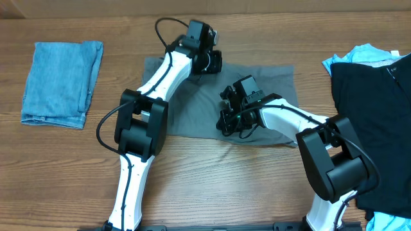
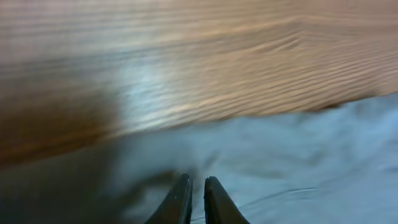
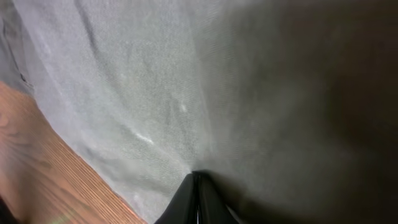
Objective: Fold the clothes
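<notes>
Wooden table [image 1: 212, 186]: your right gripper [image 3: 198, 176] pinches the grey shorts [image 1: 270, 80] thinly and your left gripper [image 2: 198, 179] is nearly closed, so the cloth could slip.

Left gripper [image 2: 196, 202] held low over a grey garment [image 2: 298, 162], wooden table [image 2: 205, 56] beyond

Only the two dark fingertips [image 2: 180, 198] are seen, and they're drawn nearly together with just a thin slit left between them. Whether any cloth is pinched can't be made out, tbh. The garment is spread under and ahead of the tips and is lit paler off to the right, while to the left it's sunk in shadow. A faint crease is seen just right of the tips. Past the garment's far edge, which slants up toward the right, the table's wood grain is shown heavily blurred, with a pale glare patch ahead and slightly left.
</notes>
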`<state>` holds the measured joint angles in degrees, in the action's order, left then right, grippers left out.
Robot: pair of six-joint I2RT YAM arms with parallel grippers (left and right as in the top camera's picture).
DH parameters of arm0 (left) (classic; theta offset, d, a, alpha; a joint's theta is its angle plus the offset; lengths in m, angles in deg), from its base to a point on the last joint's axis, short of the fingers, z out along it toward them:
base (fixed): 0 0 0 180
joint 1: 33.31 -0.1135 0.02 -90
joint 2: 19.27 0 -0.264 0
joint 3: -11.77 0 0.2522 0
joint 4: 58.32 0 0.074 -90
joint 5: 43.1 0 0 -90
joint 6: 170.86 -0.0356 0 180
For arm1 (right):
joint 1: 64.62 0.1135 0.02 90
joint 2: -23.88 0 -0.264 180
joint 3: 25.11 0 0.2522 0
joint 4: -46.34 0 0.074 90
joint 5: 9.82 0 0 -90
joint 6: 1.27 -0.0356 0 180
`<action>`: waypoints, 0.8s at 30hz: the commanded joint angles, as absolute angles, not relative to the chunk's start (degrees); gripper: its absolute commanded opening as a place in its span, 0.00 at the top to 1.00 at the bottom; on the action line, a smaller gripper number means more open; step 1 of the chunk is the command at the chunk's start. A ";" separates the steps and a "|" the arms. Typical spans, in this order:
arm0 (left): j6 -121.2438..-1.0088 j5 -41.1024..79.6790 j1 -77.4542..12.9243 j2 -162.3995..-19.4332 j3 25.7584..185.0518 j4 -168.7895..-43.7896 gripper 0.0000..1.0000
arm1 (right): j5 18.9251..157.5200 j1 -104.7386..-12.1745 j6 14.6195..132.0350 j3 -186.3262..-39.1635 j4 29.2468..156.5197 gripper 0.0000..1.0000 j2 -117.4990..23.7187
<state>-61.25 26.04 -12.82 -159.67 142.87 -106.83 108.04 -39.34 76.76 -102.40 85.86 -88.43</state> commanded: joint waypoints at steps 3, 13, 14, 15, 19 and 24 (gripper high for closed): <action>-60.50 23.09 -17.57 -153.04 153.27 -113.75 0.74 | 107.38 -39.30 76.74 -109.21 93.38 0.96 -84.45; -57.73 26.44 -34.29 -149.09 154.39 -132.94 0.02 | 98.44 -38.69 72.19 -115.97 97.29 0.96 -83.49; -57.47 26.46 -35.97 -149.11 154.36 -135.28 0.00 | 96.47 -38.42 72.15 -115.97 97.31 0.96 -83.95; -57.47 26.44 -38.18 -149.13 154.36 -138.39 0.00 | 94.40 -38.16 72.15 -115.97 97.20 0.96 -84.91; -58.08 26.50 -42.16 -149.13 154.23 -145.18 0.00 | 93.06 -37.99 72.17 -115.97 96.28 0.96 -89.72; -60.35 28.16 -42.26 -149.13 154.21 -150.32 0.00 | 93.15 -37.57 72.17 -115.97 94.45 0.96 -96.93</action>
